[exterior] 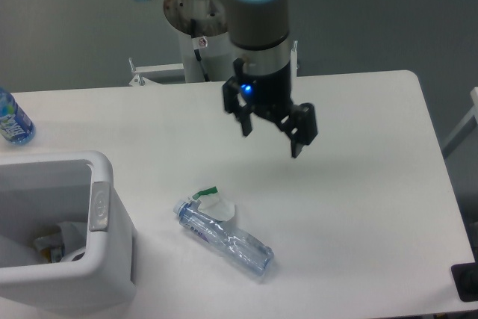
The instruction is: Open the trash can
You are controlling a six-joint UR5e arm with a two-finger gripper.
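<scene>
One trash can (pixel 67 259) stands at the lower left of the frame, open-topped, with some litter inside that is too dim to count. Two bottles are in view: one crushed clear bottle (pixel 228 239) lying at lower centre, and one blue-labelled bottle (pixel 13 121) at the far left edge. One gripper (pixel 270 136) with two fingers hangs at upper centre over one white table (pixel 373 184).

trash can (pixel 67 259) cropped left, blue bottle (pixel 13 121) partly cut off
</scene>
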